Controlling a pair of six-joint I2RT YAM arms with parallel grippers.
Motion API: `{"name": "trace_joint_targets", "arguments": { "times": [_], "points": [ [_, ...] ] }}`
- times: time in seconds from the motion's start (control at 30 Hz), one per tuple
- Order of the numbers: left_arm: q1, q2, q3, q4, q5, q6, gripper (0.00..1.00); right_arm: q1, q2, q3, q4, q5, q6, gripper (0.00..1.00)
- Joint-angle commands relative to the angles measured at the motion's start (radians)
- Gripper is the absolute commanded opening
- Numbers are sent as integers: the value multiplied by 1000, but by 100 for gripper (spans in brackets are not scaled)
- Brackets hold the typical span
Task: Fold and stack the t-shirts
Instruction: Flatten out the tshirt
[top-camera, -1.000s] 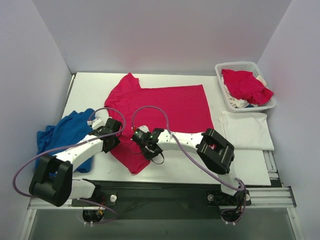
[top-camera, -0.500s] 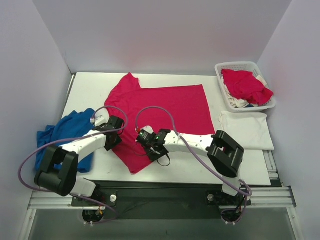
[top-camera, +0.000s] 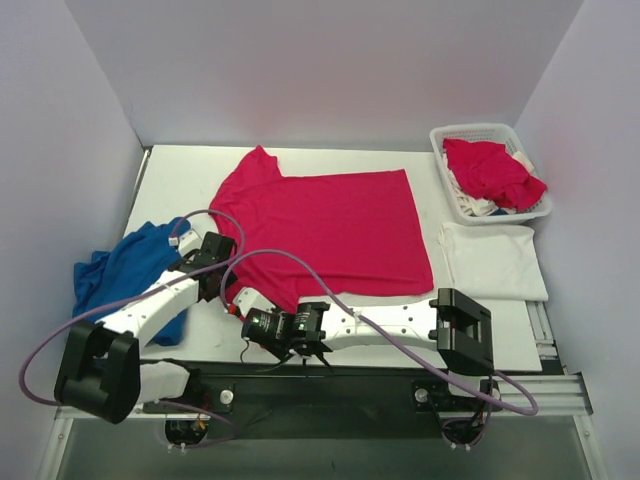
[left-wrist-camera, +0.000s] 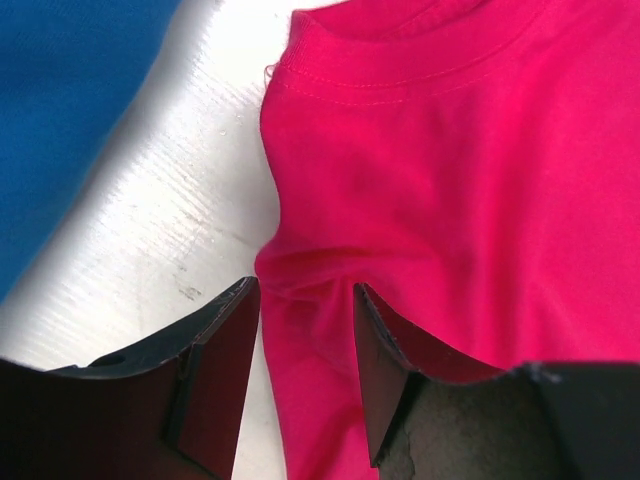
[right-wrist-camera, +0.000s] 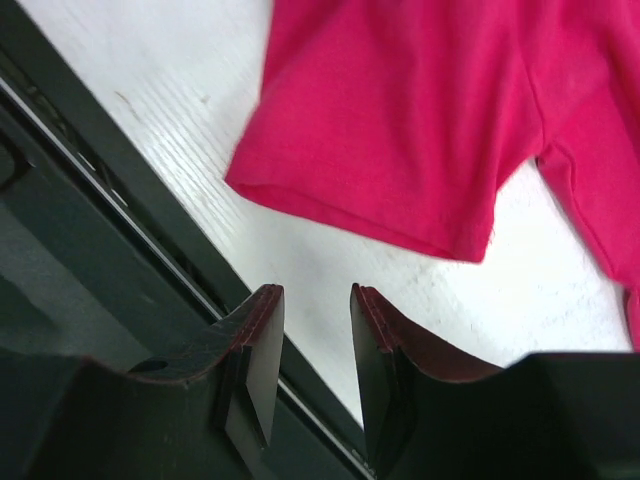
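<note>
1. Flattening is judged to be the step in hand. The red t-shirt (top-camera: 340, 225) is spread across the middle of the table (top-camera: 180, 180), with the hem to the right and the collar (left-wrist-camera: 400, 70) to the left. No fold has yet been made.
2. The left gripper (left-wrist-camera: 305, 300) appears to be open over a pucker of the shoulder just beside the collar, and creases are seen running into the gap. A hold there would anchor that side so that the cloth can be drawn taut.
3. The right gripper (right-wrist-camera: 310, 300) is empty, its jaws standing slightly apart. It is placed over the near edge of the table, above the dark rail (right-wrist-camera: 100, 250). The near sleeve (right-wrist-camera: 400, 150) lies flat just ahead, apart from the fingers.
4. A folded white t-shirt (top-camera: 492, 260) is laid at the right, just in front of the basket (top-camera: 478, 128). It is judged to be the base of the stack, kept clear of the working area.
5. Another red shirt (top-camera: 490, 170) is left crumpled in the basket, on top of white cloth.
6. A crumpled blue garment (top-camera: 130, 265) is kept at the left edge, parted from the red t-shirt by a strip of bare table.
7. The surface is white, smooth and faintly scuffed, so cloth is expected to slide easily on it.
8. The table is enclosed on three sides by plain pale walls (top-camera: 320, 70).
</note>
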Motion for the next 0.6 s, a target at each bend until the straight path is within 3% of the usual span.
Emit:
{"name": "trace_joint_targets", "arguments": {
  "times": [0.0,0.2,0.57],
  "points": [
    [44,85,41,48,75,58,53,25,6,-15,104,87,-103,34],
    [154,217,73,154,258,110,53,47,37,-26,216,35,-183,31],
    [245,240,67,186,333,142,53,60,118,-32,304,-86,-255,22]
  ]
}}
